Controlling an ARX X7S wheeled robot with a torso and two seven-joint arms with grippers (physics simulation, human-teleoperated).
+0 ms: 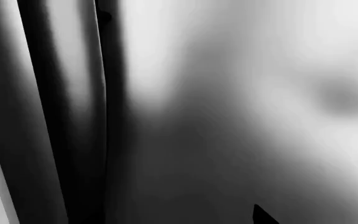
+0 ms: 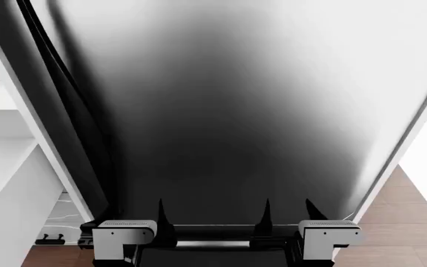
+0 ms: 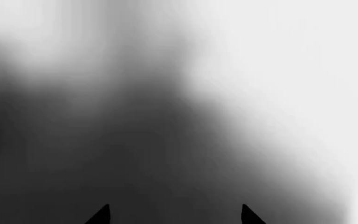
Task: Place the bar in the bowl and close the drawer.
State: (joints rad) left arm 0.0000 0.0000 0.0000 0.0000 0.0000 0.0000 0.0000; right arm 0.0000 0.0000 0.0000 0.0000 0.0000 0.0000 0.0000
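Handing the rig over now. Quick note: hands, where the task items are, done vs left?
Left hand: only dark finger tips show, holding nothing visible; open or shut unclear.
Right hand: tips apart, open, empty.
Both point at a large grey metallic panel that fills all three views.
Bowl: only its edge, far left. Bar, drawer: none in view.
Done: nothing I can confirm.
Left: turn or back off to find them, put the bar in the bowl, close the drawer.

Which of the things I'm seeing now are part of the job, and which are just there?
Job: left gripper, right gripper (open). The bowl is partly in view at the far left; the bar and drawer are not in view.
Just there: grey metal panel, white cabinet, wooden floor.
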